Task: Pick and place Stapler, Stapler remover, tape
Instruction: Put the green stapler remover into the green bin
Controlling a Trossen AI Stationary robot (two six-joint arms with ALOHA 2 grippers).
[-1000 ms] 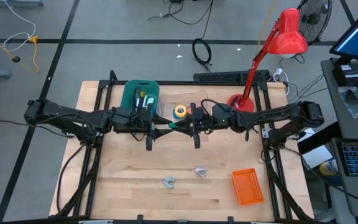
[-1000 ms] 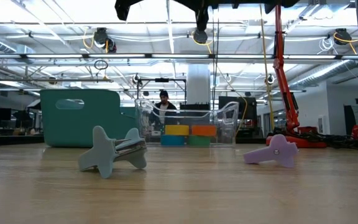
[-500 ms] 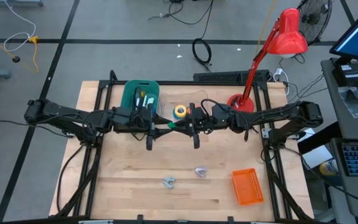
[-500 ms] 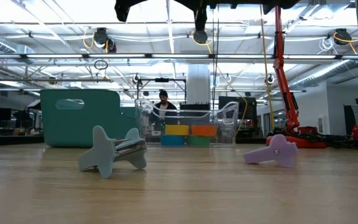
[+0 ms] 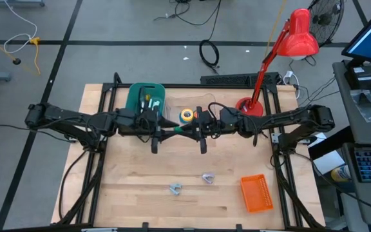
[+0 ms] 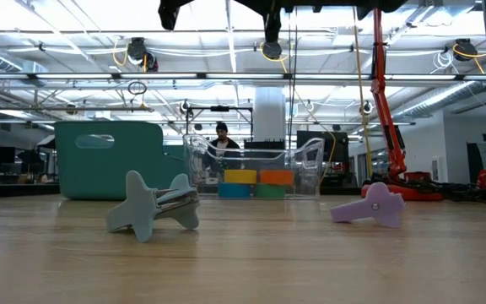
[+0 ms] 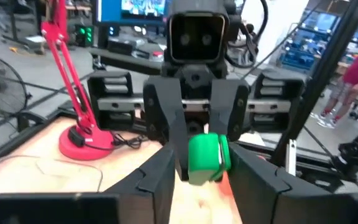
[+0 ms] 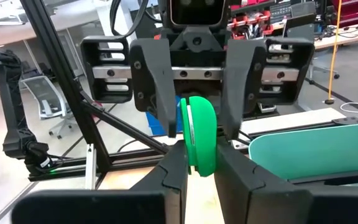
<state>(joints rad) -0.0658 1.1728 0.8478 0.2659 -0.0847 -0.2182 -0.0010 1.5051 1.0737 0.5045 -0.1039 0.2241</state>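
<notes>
I hold the green stapler in my right gripper [image 5: 187,128], pinched flat between its two fingers, well above the surface [image 5: 134,187] near the middle of its far edge. My left gripper [image 5: 167,132] faces it head-on, jaws still apart on either side of the same stapler, not yet clamped.

The risk, as I judge it, lies in this mid-air hand-over. If my right gripper lets go before my left one has a firm hold, the stapler falls to the surface and may slide off an edge. If my left fingers [image 7: 166,171] close off-centre on the curved body, the stapler could squirt sideways. The two sets of fingers sit very close together, so they could also knock each other.

Beyond my grippers, by the far edge, stand a clear container [image 6: 256,173] with the coloured rolls and a teal bin [image 5: 145,98]. Two staple removers [image 5: 175,188] lie near the front edge beside an orange basket [image 5: 256,193].
</notes>
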